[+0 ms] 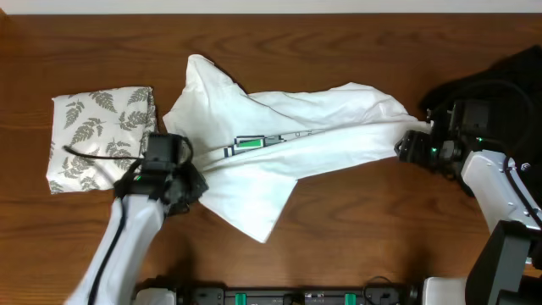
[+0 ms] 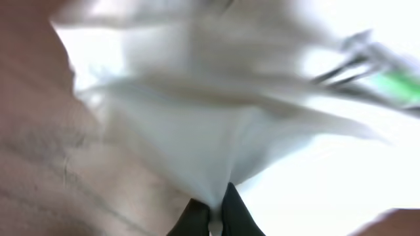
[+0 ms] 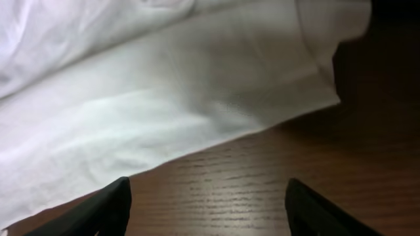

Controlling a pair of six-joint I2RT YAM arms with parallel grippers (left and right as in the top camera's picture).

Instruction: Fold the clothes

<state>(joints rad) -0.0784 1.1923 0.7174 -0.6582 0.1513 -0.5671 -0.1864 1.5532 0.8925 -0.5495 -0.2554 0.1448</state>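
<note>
Brown wood table (image 1: 356, 229) carries the white T-shirt (image 1: 322, 127), which we see rumpled and stretched across the middle, its green graphic (image 1: 248, 143) facing up. Our left gripper (image 2: 211, 215) is pinched tight on a fold at the shirt's left side. Our right gripper (image 3: 209, 187) stands spread wide over bare wood just beside the shirt's right edge, holding nothing. A fern-print cloth (image 1: 100, 135) lies far left, a black garment (image 1: 508, 80) far right.

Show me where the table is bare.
The table is bare between the T-shirt and the near edge, and along the far edge behind it. Crowded: the left, where the left gripper pinches it beside the fern cloth, and the right, by the right gripper and black garment.
</note>
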